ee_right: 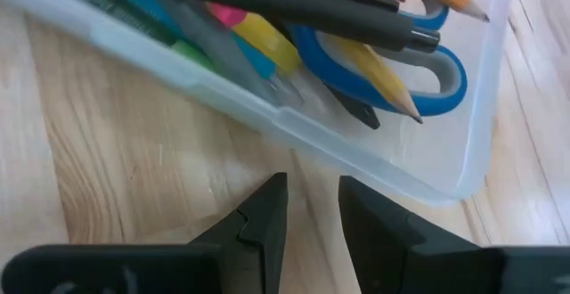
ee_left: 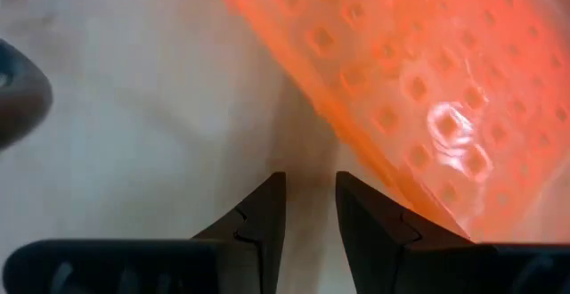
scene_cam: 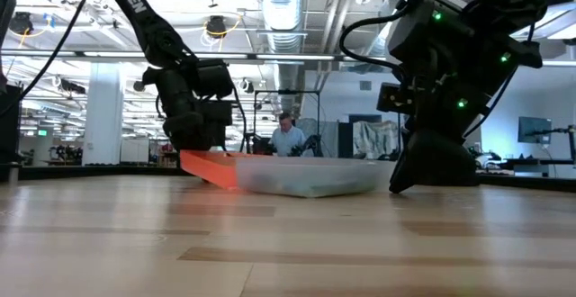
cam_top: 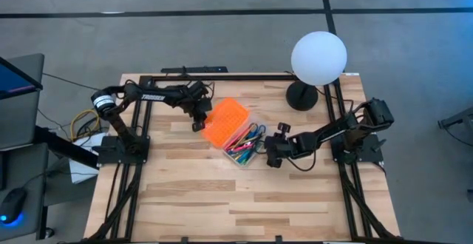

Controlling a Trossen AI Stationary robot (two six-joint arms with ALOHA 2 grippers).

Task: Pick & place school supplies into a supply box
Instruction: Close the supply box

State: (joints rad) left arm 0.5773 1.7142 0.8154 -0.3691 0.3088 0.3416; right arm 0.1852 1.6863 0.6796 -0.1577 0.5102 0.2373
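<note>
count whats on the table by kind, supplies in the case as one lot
clear case with supplies inside: 1
orange lid, open beside the case: 1
white globe lamp: 1
robot grippers, left gripper by the lid, right gripper by the case: 2
total: 5

Left claw (ee_left: 310, 207) with 2 dark fingers (ee_left: 264, 216) slightly parted, empty, over wooden table (ee_left: 134, 151), beside orange ribbed lid (ee_left: 410, 80)

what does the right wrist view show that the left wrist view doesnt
Only the right wrist view shows the clear supply box holding blue-handled scissors, a yellow pencil and a black pen. Only the left wrist view shows the orange lid. Both show that arm's own pincer fingers a narrow gap apart, holding nothing, over the wooden table.
</note>
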